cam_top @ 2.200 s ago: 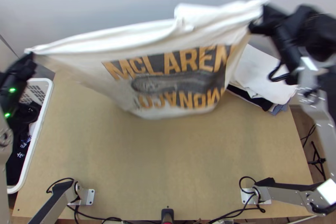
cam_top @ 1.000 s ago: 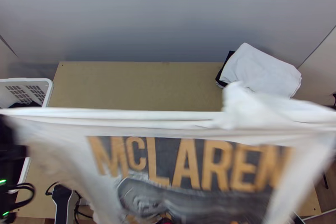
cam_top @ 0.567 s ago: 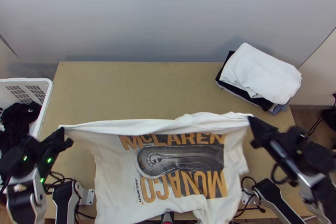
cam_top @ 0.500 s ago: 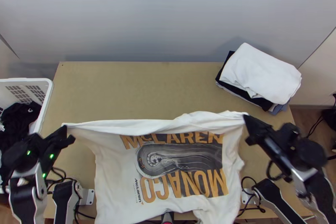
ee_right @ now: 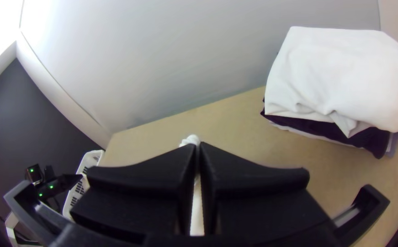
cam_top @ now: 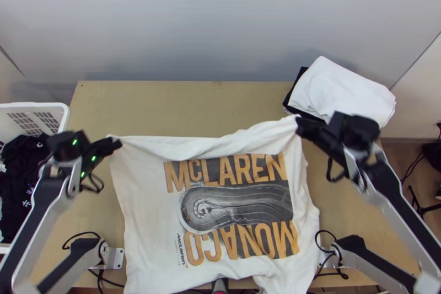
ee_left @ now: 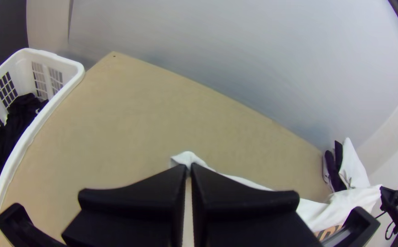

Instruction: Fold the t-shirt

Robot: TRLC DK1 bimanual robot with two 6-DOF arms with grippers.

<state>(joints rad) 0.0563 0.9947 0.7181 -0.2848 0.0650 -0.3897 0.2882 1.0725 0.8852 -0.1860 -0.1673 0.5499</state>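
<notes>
The white t-shirt (cam_top: 146,200) spreads print-up over the table's (cam_top: 182,106) near part, its far corners pinched between the closed fingers of the left gripper (cam_top: 117,143) and right gripper (cam_top: 298,123). Both have moved farther from the near edge and closer together.

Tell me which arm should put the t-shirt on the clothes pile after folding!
Probably the right. The right pincer grips the t-shirt near the clothes pile; the left pincer grips it nearer the basket.
</notes>
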